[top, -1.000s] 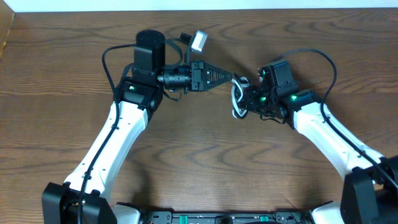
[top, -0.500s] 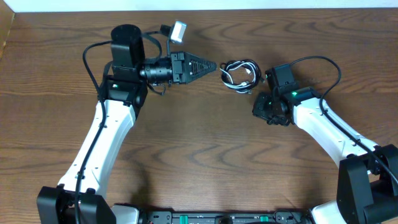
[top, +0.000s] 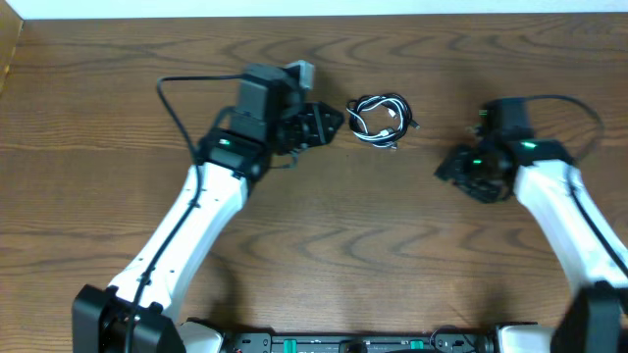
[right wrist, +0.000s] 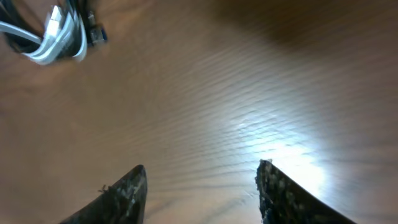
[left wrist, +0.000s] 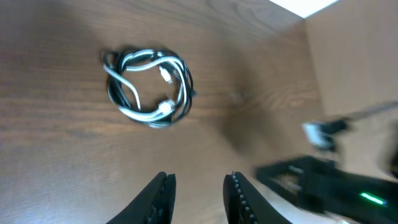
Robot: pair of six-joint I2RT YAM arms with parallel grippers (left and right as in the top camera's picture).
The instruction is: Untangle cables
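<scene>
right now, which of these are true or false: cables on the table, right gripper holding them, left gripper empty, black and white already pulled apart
1. The cables lie on the table, in neither gripper. True.
2. The right gripper is shut on the cables. False: it is open and empty, with the cables lying apart from it.
3. The left gripper has its jaws apart with nothing between them. True.
4. The black and white cables are laid out separately. False: they are looped together in one small coil.
</scene>
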